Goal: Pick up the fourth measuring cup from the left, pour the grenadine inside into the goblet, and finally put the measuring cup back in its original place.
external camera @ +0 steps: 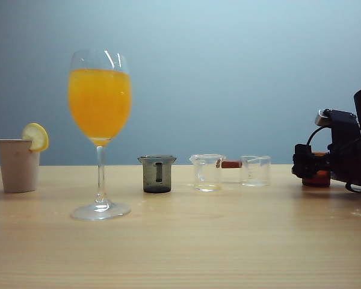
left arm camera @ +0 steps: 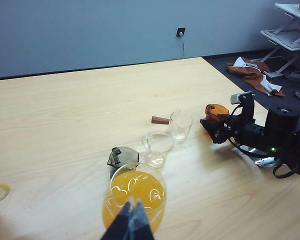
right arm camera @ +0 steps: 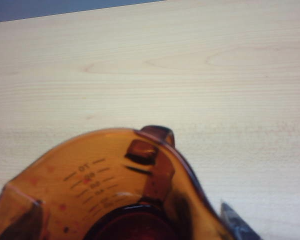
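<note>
Step in hand: approach and grasp. The right end effector sits at the fourth measuring cup, which stands on the bench near its right edge, last in the row of cups.
Right end effector state: fingers apart at full spread, set around the amber cup and not visibly clamped; in the right wrist view the cup fills the near field with one fingertip just beside its wall.
Grenadine: dark red liquid low in the cup, none spilled that I can see.
Goblet: the goblet stands toward the left of the bench, well apart from the amber cup, its bowl filled mostly with orange juice.
Next move, as judged: close on the cup wall, lift level, carry across past the clear cups and the grey cup.
Right arm pose: low, reaching in roughly level from the right edge.
Left end effector: the left end effector hangs above the goblet's side of the bench, fingers together, holding nothing.
</note>
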